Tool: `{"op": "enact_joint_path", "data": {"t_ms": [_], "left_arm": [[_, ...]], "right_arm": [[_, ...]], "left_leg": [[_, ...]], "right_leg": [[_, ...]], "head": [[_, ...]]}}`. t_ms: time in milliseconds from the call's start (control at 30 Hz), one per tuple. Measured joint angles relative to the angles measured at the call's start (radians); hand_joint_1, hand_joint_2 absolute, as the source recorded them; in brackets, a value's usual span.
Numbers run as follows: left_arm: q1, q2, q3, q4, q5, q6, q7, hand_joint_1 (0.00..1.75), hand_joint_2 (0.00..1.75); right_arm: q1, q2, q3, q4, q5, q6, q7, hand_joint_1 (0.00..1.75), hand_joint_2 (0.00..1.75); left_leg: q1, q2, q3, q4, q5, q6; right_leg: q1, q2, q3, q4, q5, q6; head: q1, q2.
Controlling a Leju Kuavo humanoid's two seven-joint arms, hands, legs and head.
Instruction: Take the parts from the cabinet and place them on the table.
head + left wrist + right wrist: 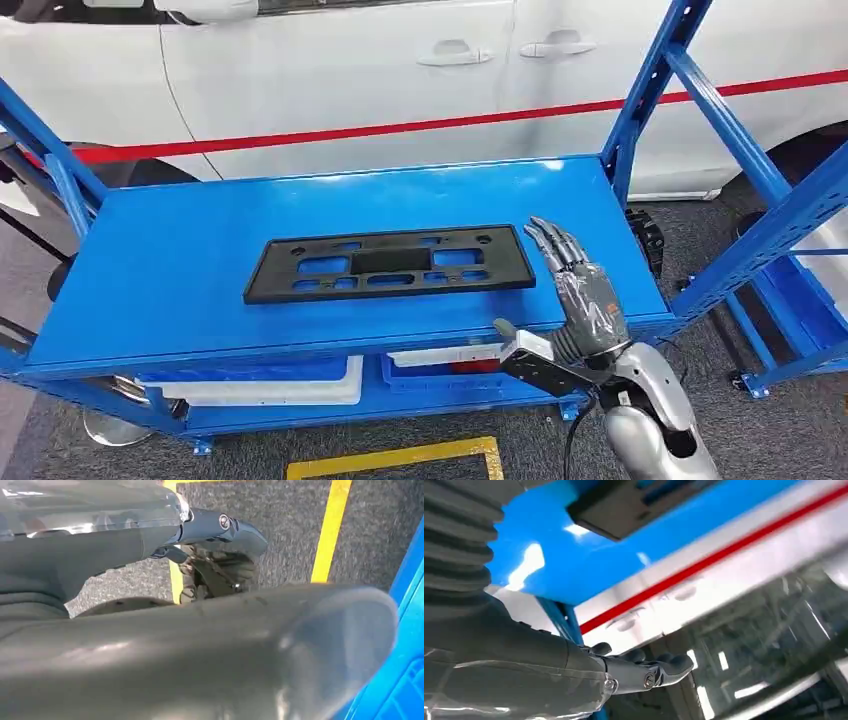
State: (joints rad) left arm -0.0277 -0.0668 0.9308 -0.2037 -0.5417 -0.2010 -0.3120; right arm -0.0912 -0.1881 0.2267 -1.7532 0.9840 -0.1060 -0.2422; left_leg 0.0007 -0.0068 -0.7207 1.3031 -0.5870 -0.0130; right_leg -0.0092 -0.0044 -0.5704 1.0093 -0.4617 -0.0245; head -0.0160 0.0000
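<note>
The black part (390,263) lies flat at the bench (180,260) centre; the right hand (580,295), fingers spread and empty, hovers at its 3 o'clock (a careless reach could push it away).

Black slotted part (388,264) on glossy blue worktop (180,280); white car (400,70) bears red stripe (400,127); yellow floor line (400,457).

Probably a car workshop: white car (400,70), blue racking (700,90).
</note>
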Motion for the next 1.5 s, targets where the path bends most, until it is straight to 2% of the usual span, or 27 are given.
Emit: {"op": "enact_joint_path", "data": {"t_ms": [33, 67, 167, 200, 333, 367, 400, 500, 533, 600, 667, 700, 733, 833, 867, 900, 933, 1000, 1033, 1067, 1100, 1200, 1233, 1333, 1400, 1433, 1500], "left_arm": [[0.001, 0.000, 0.000, 0.000, -0.002, 0.000, 0.000, 0.00, 0.00], [0.002, 0.000, 0.000, 0.000, -0.004, 0.000, 0.000, 0.00, 0.00], [0.000, 0.003, 0.002, 0.000, -0.009, 0.000, 0.000, 0.00, 0.00], [0.000, 0.004, 0.003, 0.000, -0.009, 0.000, 0.000, 0.00, 0.00], [-0.002, 0.004, 0.012, 0.000, -0.009, 0.005, 0.002, 0.00, 0.00], [-0.003, 0.003, 0.013, 0.000, -0.009, 0.006, 0.002, 0.00, 0.00], [-0.003, 0.004, 0.013, 0.000, -0.009, 0.006, 0.001, 0.00, 0.00], [-0.006, 0.005, 0.016, 0.000, -0.010, 0.007, 0.002, 0.00, 0.00], [-0.006, 0.005, 0.017, 0.000, -0.011, 0.007, 0.001, 0.00, 0.00], [-0.005, 0.005, 0.019, 0.000, -0.014, 0.007, 0.002, 0.00, 0.00], [-0.006, 0.005, 0.020, 0.000, -0.018, 0.007, 0.003, 0.00, 0.00], [-0.006, 0.004, 0.020, 0.000, -0.018, 0.007, 0.004, 0.00, 0.00], [-0.008, 0.004, 0.022, 0.000, -0.018, 0.007, 0.004, 0.00, 0.00], [-0.012, 0.005, 0.030, -0.001, -0.018, 0.007, 0.005, 0.00, 0.00], [-0.014, 0.007, 0.033, -0.002, -0.018, 0.007, 0.005, 0.00, 0.00], [-0.014, 0.008, 0.035, -0.002, -0.018, 0.007, 0.005, 0.00, 0.00], [-0.014, 0.008, 0.036, -0.002, -0.018, 0.007, 0.005, 0.00, 0.00], [-0.014, 0.008, 0.038, -0.002, -0.016, 0.007, 0.005, 0.00, 0.00], [-0.012, 0.008, 0.039, -0.002, -0.014, 0.007, 0.005, 0.00, 0.00], [-0.011, 0.008, 0.041, -0.002, -0.012, 0.007, 0.006, 0.00, 0.00], [-0.012, 0.008, 0.043, -0.002, -0.011, 0.007, 0.006, 0.00, 0.00], [-0.013, 0.009, 0.048, -0.002, -0.010, 0.009, 0.005, 0.00, 0.00], [-0.015, 0.010, 0.051, -0.002, -0.011, 0.009, 0.005, 0.00, 0.00], [-0.013, 0.011, 0.055, -0.003, -0.017, 0.001, 0.005, 0.00, 0.00], [-0.012, 0.011, 0.055, -0.003, -0.020, -0.002, 0.005, 0.00, 0.00], [-0.013, 0.011, 0.056, -0.003, -0.024, -0.006, 0.005, 0.00, 0.00], [-0.017, 0.011, 0.058, -0.003, -0.030, -0.008, 0.004, 0.00, 0.00]], "right_arm": [[-0.008, -0.008, 0.011, 0.016, 0.022, 0.003, 0.006, 0.00, 1.75], [-0.016, -0.018, 0.026, 0.036, 0.038, 0.005, 0.013, 0.00, 1.75], [-0.043, -0.033, 0.054, 0.071, 0.053, 0.014, 0.019, 0.00, 1.75], [-0.057, -0.039, 0.065, 0.084, 0.062, 0.024, 0.026, 0.00, 1.75], [-0.131, -0.052, 0.121, 0.169, 0.136, 0.026, 0.101, 0.00, 1.75], [-0.144, -0.055, 0.128, 0.182, 0.144, 0.024, 0.111, 0.00, 1.75], [-0.159, -0.056, 0.135, 0.194, 0.148, 0.022, 0.115, 0.00, 1.75], [-0.185, -0.061, 0.158, 0.239, 0.168, 0.016, 0.141, 0.00, 1.75], [-0.185, -0.062, 0.163, 0.251, 0.190, 0.009, 0.163, 0.00, 1.75], [-0.193, -0.062, 0.175, 0.271, 0.243, -0.012, 0.214, 0.00, 1.75], [-0.210, -0.062, 0.180, 0.286, 0.292, -0.030, 0.258, 0.00, 1.75], [-0.218, -0.061, 0.182, 0.293, 0.307, -0.029, 0.273, 0.00, 1.75], [-0.227, -0.056, 0.187, 0.305, 0.326, -0.027, 0.289, 0.00, 1.75], [-0.240, -0.037, 0.197, 0.337, 0.358, -0.015, 0.317, 0.00, 1.75], [-0.245, -0.028, 0.198, 0.345, 0.362, -0.013, 0.319, 0.00, 1.75], [-0.252, -0.020, 0.199, 0.351, 0.365, -0.013, 0.321, 0.00, 1.75], [-0.259, -0.016, 0.200, 0.357, 0.367, -0.012, 0.322, 0.00, 1.75], [-0.268, -0.005, 0.205, 0.376, 0.368, -0.006, 0.325, 0.00, 1.75], [-0.272, 0.003, 0.206, 0.389, 0.373, -0.001, 0.325, 0.00, 1.75], [-0.275, 0.010, 0.206, 0.399, 0.376, 0.002, 0.325, 0.00, 1.75], [-0.281, 0.017, 0.207, 0.411, 0.381, 0.004, 0.325, 0.00, 1.75], [-0.308, 0.042, 0.209, 0.449, 0.388, 0.006, 0.325, 0.00, 1.75], [-0.316, 0.047, 0.209, 0.459, 0.388, 0.008, 0.325, 0.00, 1.75], [-0.335, 0.061, 0.209, 0.500, 0.387, 0.018, 0.325, 0.00, 1.75], [-0.354, 0.068, 0.210, 0.522, 0.387, 0.021, 0.322, 0.00, 1.75], [-0.370, 0.068, 0.210, 0.542, 0.386, 0.022, 0.316, 0.00, 1.75], [-0.397, 0.078, 0.210, 0.600, 0.387, 0.021, 0.306, 0.00, 1.75]], "left_leg": [[0.004, 0.001, -0.018, 0.034, -0.002, -0.003], [0.008, 0.001, -0.011, 0.019, 0.018, -0.006], [0.012, 0.002, 0.110, -0.225, 0.145, -0.006], [0.009, 0.003, 0.136, -0.278, 0.139, -0.004], [0.002, 0.001, 0.137, -0.288, 0.144, 0.024], [0.009, 0.003, 0.143, -0.300, 0.151, 0.035], [0.008, 0.003, 0.146, -0.304, 0.152, 0.039], [0.005, 0.002, 0.145, -0.303, 0.151, 0.046], [0.004, 0.001, 0.145, -0.303, 0.150, 0.047], [0.003, 0.000, 0.148, -0.301, 0.148, 0.046], [0.002, -0.002, 0.154, -0.297, 0.142, 0.042], [0.002, -0.002, 0.154, -0.296, 0.139, 0.038], [-0.005, -0.002, 0.150, -0.288, 0.136, 0.032], [-0.001, -0.001, 0.151, -0.298, 0.140, 0.017], [-0.005, -0.001, 0.148, -0.291, 0.133, 0.008], [-0.002, 0.000, 0.140, -0.270, 0.116, 0.002], [0.000, 0.000, 0.117, -0.218, 0.083, -0.001], [0.004, 0.000, 0.039, -0.052, 0.007, -0.007], [0.006, 0.001, 0.008, 0.011, -0.011, -0.009], [0.007, 0.001, 0.000, 0.024, -0.003, -0.011], [0.008, 0.001, 0.015, -0.012, 0.029, -0.011], [0.009, 0.001, 0.131, -0.255, 0.151, 0.000], [0.002, 0.001, 0.146, -0.289, 0.137, 0.004], [-0.001, -0.001, 0.141, -0.288, 0.138, 0.015], [0.011, 0.002, 0.150, -0.306, 0.149, 0.029], [0.010, 0.001, 0.151, -0.308, 0.151, 0.033], [0.010, 0.003, 0.150, -0.308, 0.151, 0.037]], "right_leg": [[0.000, 0.000, 0.000, 0.000, 0.000, 0.000], [-0.001, 0.000, 0.001, 0.001, -0.001, 0.001], [-0.006, 0.002, 0.010, 0.004, -0.008, 0.012], [-0.002, 0.002, 0.011, 0.007, -0.012, 0.018], [-0.003, 0.004, 0.010, 0.002, -0.009, 0.040], [-0.007, 0.004, 0.009, 0.007, -0.016, 0.045], [-0.007, 0.003, -0.002, 0.038, -0.037, 0.049], [-0.008, 0.004, -0.115, 0.262, -0.144, 0.056], [-0.008, 0.004, -0.143, 0.310, -0.151, 0.057], [-0.008, 0.004, -0.134, 0.266, -0.096, 0.053], [-0.007, 0.004, -0.046, 0.082, 0.008, 0.044], [-0.005, 0.004, -0.020, 0.023, 0.011, 0.037], [0.002, 0.004, -0.015, 0.008, 0.008, 0.035], [0.005, 0.006, -0.021, 0.013, 0.009, 0.025], [-0.007, 0.005, -0.017, 0.003, 0.014, 0.016], [-0.006, 0.005, -0.016, 0.002, 0.015, 0.014], [-0.006, 0.003, -0.016, 0.002, 0.014, 0.005], [-0.004, 0.000, -0.016, 0.002, 0.012, 0.001], [-0.003, 0.000, -0.017, 0.003, 0.012, 0.001], [-0.003, 0.000, -0.016, 0.004, 0.011, 0.001], [-0.003, 0.001, -0.015, 0.005, 0.011, 0.001], [-0.004, 0.004, -0.010, 0.010, 0.006, 0.007], [0.004, 0.005, -0.013, 0.014, 0.002, 0.013], [-0.001, 0.004, -0.016, 0.009, 0.007, 0.027], [-0.003, 0.005, -0.017, 0.016, -0.001, 0.037], [-0.002, 0.004, -0.028, 0.043, -0.020, 0.041], [-0.006, 0.004, -0.099, 0.187, -0.096, 0.046]], "head": [[0.000, 0.000], [0.000, 0.000], [0.000, 0.000], [0.000, 0.000], [0.000, 0.000], [0.001, 0.000], [0.002, 0.000], [0.002, 0.000], [0.002, 0.000], [0.002, 0.000], [0.002, 0.000], [0.002, 0.000], [0.002, 0.000], [0.001, 0.000], [0.001, 0.000], [0.000, 0.000], [-0.002, 0.000], [-0.001, 0.000], [-0.001, 0.000], [-0.001, 0.000], [-0.001, 0.000], [-0.001, 0.000], [-0.001, 0.000], [0.000, 0.000], [0.000, 0.000], [0.001, 0.000], [0.002, 0.000]]}}
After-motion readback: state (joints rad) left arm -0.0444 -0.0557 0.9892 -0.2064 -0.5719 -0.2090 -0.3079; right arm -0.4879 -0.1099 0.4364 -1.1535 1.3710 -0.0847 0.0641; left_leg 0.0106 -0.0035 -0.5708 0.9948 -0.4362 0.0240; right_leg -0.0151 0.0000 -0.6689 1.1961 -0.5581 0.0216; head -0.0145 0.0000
